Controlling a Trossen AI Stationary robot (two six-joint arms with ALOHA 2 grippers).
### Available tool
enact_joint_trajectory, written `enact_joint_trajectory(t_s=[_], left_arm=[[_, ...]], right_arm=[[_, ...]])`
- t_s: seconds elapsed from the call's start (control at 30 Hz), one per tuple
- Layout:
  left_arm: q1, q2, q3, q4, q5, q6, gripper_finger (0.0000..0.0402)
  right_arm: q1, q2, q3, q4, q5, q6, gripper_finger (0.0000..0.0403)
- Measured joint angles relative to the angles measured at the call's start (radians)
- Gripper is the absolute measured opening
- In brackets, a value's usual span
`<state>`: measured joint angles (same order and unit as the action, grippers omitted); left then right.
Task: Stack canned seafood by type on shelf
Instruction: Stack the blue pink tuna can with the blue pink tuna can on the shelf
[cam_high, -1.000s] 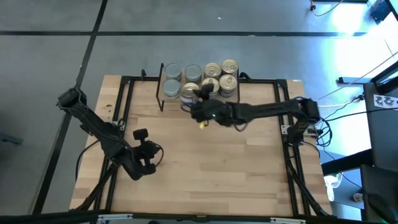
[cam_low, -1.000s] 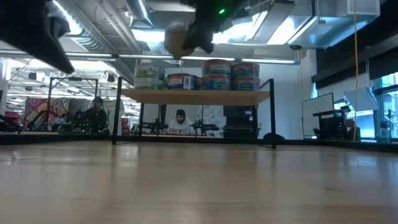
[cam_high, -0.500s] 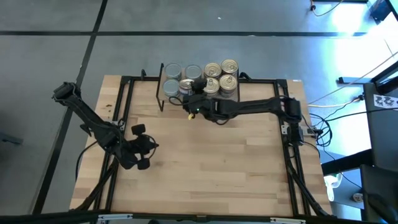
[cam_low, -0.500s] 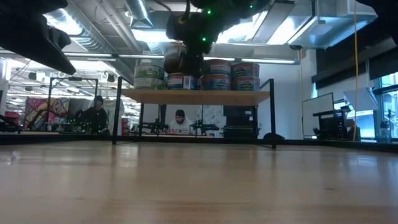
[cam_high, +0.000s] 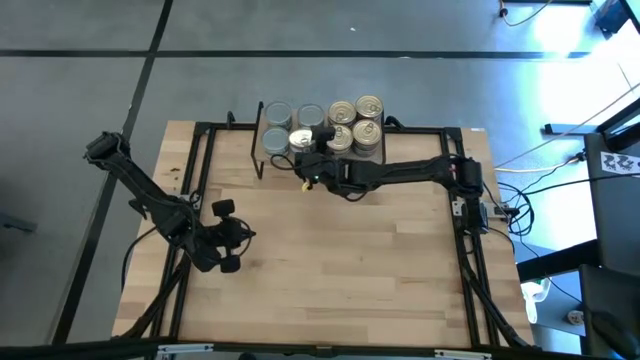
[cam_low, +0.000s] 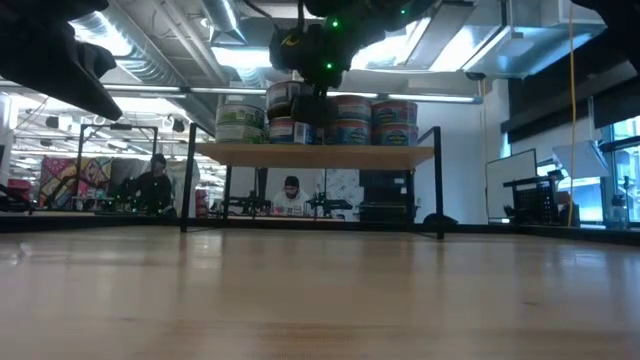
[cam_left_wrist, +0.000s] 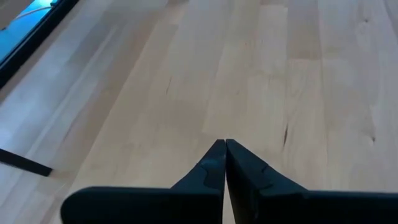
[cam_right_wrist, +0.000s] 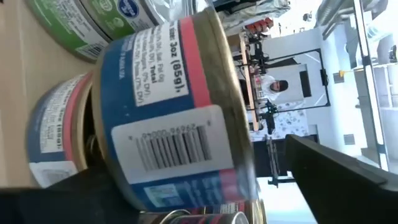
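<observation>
The shelf (cam_low: 380, 156) stands at the table's far middle and carries several cans: green-labelled ones (cam_low: 240, 121) on its left, blue-and-red ones (cam_low: 372, 121) on its right. One blue-and-red can (cam_right_wrist: 168, 124) sits tilted on another of its kind (cam_right_wrist: 56, 137) at the shelf's front. My right gripper (cam_high: 312, 160) is open at this top can, with one finger (cam_right_wrist: 342, 171) standing off its lid and the other finger (cam_right_wrist: 62, 196) low beside it. My left gripper (cam_left_wrist: 224, 149) is shut with nothing in it, above bare wood near the table's left. My right gripper comes at the top can nearly level from the table's near side. One finger stands clear of the lid's rim (cam_right_wrist: 245, 149). The other finger covers the can's lower edge, so I cannot tell whether it touches. The can rests on the can below.
Silver-lidded cans (cam_high: 277, 116) fill the shelf's left, gold-lidded ones (cam_high: 356, 120) its right. A black frame (cam_high: 200, 140) runs round the tabletop. Bare wood (cam_high: 340, 260) lies between the two arms. People sit in the room behind the shelf.
My right gripper has gone toward the table's far edge and down, carrying the blue-and-red can to the shelf's front. The can now sits tilted on the lower can. My left gripper has barely moved, still shut.
</observation>
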<state>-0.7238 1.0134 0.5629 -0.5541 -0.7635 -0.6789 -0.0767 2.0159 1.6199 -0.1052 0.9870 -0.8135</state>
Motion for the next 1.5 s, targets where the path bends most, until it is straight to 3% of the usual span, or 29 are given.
enact_joint_trajectory(t_s=[0.23, 0.33, 0.43, 1.03, 1.5], left_arm=[[0.000, 0.000, 0.000, 0.000, 0.000, -0.002, 0.0008], [0.000, 0.000, 0.000, 0.001, 0.001, -0.002, 0.0008], [0.000, 0.000, 0.000, 0.001, 0.001, -0.002, 0.0008], [0.000, 0.000, 0.000, -0.002, 0.002, -0.001, 0.0008], [0.000, 0.001, 0.000, -0.002, 0.002, -0.001, 0.0008]], right_arm=[[0.014, -0.034, -0.002, -0.049, -0.061, 0.051, 0.0358], [0.013, -0.041, 0.030, -0.171, -0.077, 0.139, 0.0351], [0.001, -0.042, 0.081, -0.283, -0.163, 0.253, 0.0346], [-0.055, -0.044, 0.091, -0.303, -0.189, 0.310, 0.0344], [-0.057, -0.044, 0.165, -0.424, -0.307, 0.420, 0.0344]])
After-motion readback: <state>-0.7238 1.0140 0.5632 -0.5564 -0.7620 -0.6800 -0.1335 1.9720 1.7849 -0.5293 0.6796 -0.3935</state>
